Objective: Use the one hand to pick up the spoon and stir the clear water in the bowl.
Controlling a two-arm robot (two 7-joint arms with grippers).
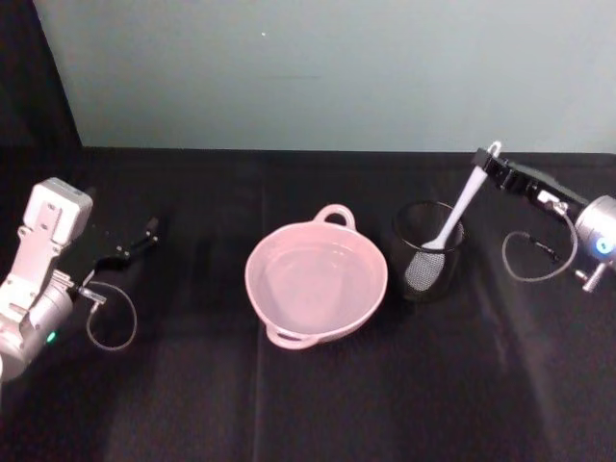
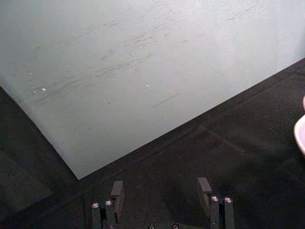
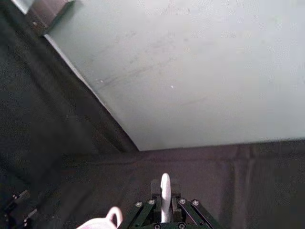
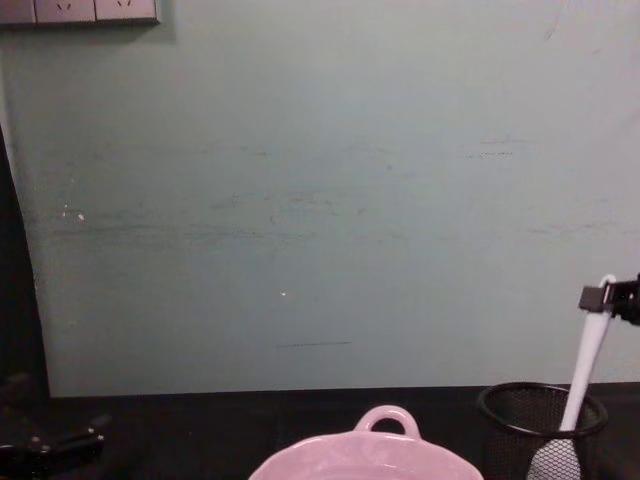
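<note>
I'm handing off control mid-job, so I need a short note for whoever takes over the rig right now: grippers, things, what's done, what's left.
Right gripper: shut on the handle tip of the slim white plastic spoon, raised above the table's right side.
Left gripper: open, holding nothing, parked low at the far left.
Things: the spoon leans with its scoop down inside the black wire-mesh cup, which stands just right of the wide pale pink glossy bowl.
Done: spoon grasped.
Left: lift the spoon out of the cup, carry it over the bowl, lower the scoop, stir.
</note>
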